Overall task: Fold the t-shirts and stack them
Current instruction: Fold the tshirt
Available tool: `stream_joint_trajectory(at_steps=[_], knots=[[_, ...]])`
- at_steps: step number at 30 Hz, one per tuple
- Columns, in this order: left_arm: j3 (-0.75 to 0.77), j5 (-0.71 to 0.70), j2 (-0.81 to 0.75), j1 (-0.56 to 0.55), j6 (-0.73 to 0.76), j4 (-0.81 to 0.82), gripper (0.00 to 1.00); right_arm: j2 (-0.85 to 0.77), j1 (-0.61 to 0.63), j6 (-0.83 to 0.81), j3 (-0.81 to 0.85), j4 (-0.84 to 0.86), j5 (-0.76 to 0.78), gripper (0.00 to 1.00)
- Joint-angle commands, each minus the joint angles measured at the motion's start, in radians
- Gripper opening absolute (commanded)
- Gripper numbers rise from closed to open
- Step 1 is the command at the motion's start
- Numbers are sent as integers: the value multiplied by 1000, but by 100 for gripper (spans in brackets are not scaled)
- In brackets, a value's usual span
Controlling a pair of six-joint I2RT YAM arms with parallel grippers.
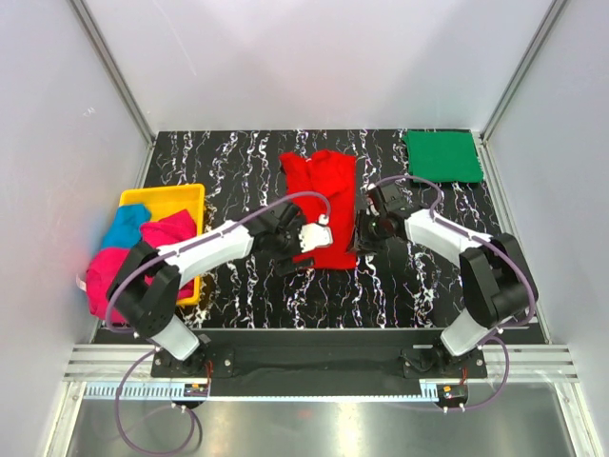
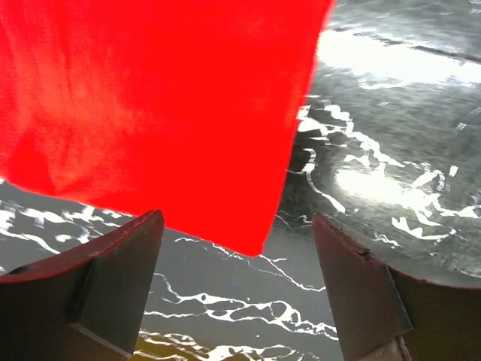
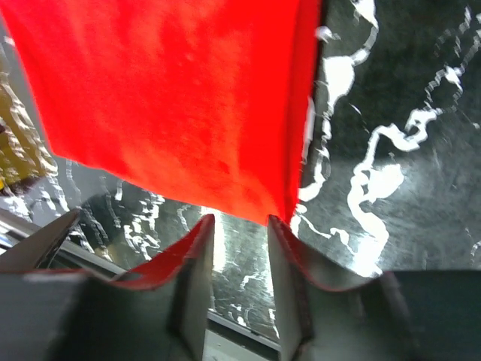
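By red shirt (image 1: 322,205): left tool (image 2: 237,222) wide, right tool (image 3: 240,220) ajar, empty.

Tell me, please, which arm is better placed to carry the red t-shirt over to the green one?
Right, probably: the green t-shirt lies far right on the table, on the side of the right arm, which reaches the right edge of the red t-shirt.
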Motion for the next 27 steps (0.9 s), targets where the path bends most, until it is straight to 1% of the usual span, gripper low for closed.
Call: stream_joint_trajectory(at_steps=[1, 3, 5, 7, 10, 13, 14, 17, 18, 20, 21, 22, 23, 25, 26, 27], knots=[[-67, -100, -13, -39, 108, 44, 87, -4, -3, -9, -41, -30, 34, 43], [-94, -163, 7, -50, 128, 57, 86, 16, -2, 4, -26, -28, 13, 46], [-110, -194, 18, -50, 139, 90, 86, 27, 0, 8, -14, -34, 16, 51], [-128, -220, 21, -50, 153, 129, 86, 44, 0, 6, -11, -34, 7, 53], [-140, -220, 35, -52, 153, 161, 86, 62, 12, 15, -18, -31, -4, 54], [-151, -220, 50, -52, 134, 182, 82, 87, 17, 38, -50, 8, -19, 53], [-159, -222, 55, -52, 128, 192, 76, 94, 18, 52, -60, 33, -30, 53], [-165, -220, 65, -53, 116, 201, 65, 127, 17, 69, -66, 48, -35, 38], [-165, -217, 64, -53, 111, 200, 54, 131, 17, 77, -64, 54, -39, 24], [-154, -205, 55, -52, 98, 174, 43, 128, 18, 80, -60, 53, -38, 11], [-148, -197, 50, -52, 90, 163, 27, 125, 17, 75, -52, 38, -36, 5], [-142, -191, 32, -52, 72, 135, 15, 120, 17, 69, -46, 24, -38, 0], [-130, -177, 23, -52, 61, 120, 0, 111, 17, 64, -43, 9, -44, 0], [-119, -158, -17, -52, 36, 59, 0, 68, 20, 51, -46, -40, -48, 0], [-111, -141, -34, -52, 27, 31, 0, 47, 27, 44, -47, -91, -47, 0], [-105, -128, -51, -50, 16, 6, 0, 1, 35, 37, -52, -119, -45, 0]])
